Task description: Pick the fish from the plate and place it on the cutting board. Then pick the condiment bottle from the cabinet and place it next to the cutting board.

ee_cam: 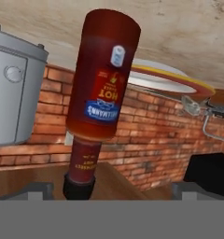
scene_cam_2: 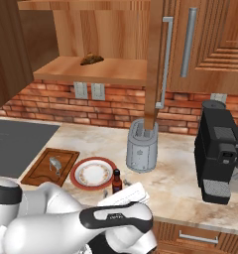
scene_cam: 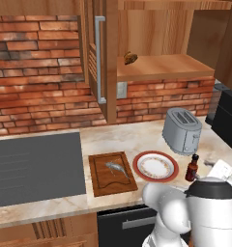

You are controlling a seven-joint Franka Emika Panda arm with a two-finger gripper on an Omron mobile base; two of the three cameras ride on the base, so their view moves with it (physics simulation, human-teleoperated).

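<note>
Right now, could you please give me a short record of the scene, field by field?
fish: lying on the board
plate: empty, right of the board
bottle: upright on the counter, right of the plate, in front of the toaster
cabinet: door open, a small brown lump on the shelf
fingers: open, either side of the bottle's cap, not gripping

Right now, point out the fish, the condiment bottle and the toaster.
fish (scene_cam: 116, 167): left base view, mid-body, on the cutting board.
condiment bottle (scene_cam: 192, 168): left base view, its red body.
toaster (scene_cam_2: 141, 152): right base view, its front face.
</note>
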